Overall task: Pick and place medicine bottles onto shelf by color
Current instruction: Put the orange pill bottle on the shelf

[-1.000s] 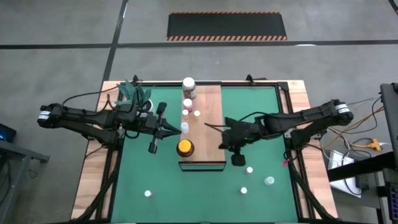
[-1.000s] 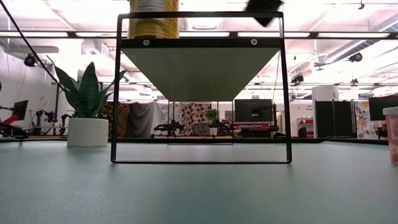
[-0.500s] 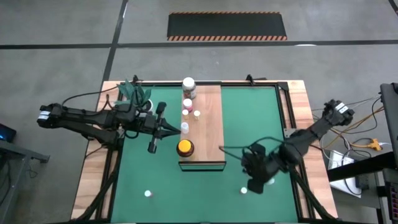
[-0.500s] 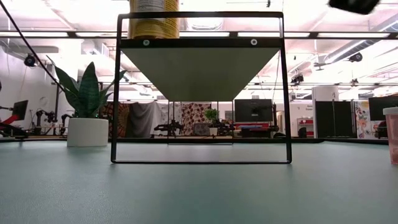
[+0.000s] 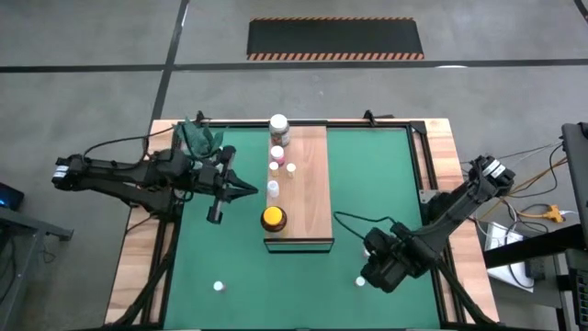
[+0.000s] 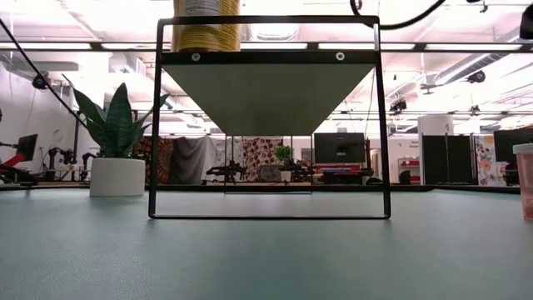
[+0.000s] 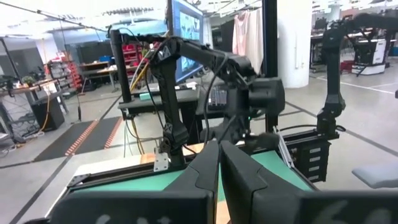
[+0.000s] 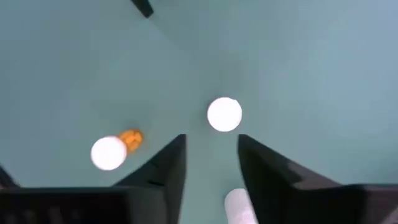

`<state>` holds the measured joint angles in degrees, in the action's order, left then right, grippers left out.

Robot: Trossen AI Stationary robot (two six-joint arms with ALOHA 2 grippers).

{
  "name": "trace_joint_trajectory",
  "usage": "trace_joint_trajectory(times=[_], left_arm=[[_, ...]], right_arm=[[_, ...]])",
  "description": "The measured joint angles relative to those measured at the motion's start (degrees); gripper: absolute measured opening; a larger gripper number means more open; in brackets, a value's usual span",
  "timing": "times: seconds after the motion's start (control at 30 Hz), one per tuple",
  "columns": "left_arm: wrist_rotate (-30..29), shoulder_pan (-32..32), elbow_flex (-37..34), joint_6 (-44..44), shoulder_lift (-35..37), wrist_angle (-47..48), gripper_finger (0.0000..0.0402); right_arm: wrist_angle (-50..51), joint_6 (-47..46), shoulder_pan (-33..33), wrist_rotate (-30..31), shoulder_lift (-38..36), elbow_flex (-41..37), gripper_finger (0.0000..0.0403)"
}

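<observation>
Left gripper point(image 5: 241, 190) hovers over the green mat point(image 5: 202, 253) just left of the shelf point(image 5: 310, 184), fingers point(image 7: 205, 171) pressed together, empty. Shelf holds a white-lidded jar point(image 5: 278, 128), small bottles and a yellow-lidded jar point(image 5: 273, 219). Right gripper point(image 5: 375, 273) hangs over white-capped bottles point(image 8: 224, 114) on the mat, fingers point(image 8: 165, 165) parted, grasping nothing.

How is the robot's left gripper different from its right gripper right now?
The left gripper is shut, while the right gripper is open. The left gripper hangs beside the shelf with nothing under it, while the right gripper points down at small white-capped bottles on the green mat. Both grippers are dark, have two fingers and hold nothing.
</observation>
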<state>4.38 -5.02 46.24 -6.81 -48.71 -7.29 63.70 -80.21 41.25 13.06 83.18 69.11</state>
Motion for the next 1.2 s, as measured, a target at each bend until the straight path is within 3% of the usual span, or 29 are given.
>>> trace_joint_trajectory(times=[0.27,0.53,0.83,0.97,1.2], left_arm=[[0.0,0.0,-0.4,-0.1,1.8,0.1,0.0],[0.0,0.0,-0.5,-2.8,2.0,0.2,0.0],[-0.3,0.0,-0.6,-4.1,2.0,0.0,0.0],[-0.3,0.0,-0.5,-4.1,1.9,-0.1,0.0],[-0.3,0.0,-0.5,-4.2,1.9,0.0,0.0]], right_arm=[[-0.8,-4.3,0.0,0.0,1.0,-2.6,0.0245],[-5.8,-7.2,0.0,0.2,1.2,-8.7,0.0281],[-13.7,-7.1,-0.3,4.8,2.1,-13.3,0.0254],[-15.2,-7.2,-0.4,7.9,2.1,-14.4,0.0215],[-15.7,-7.3,-0.4,8.0,2.1,-14.6,0.0129]])
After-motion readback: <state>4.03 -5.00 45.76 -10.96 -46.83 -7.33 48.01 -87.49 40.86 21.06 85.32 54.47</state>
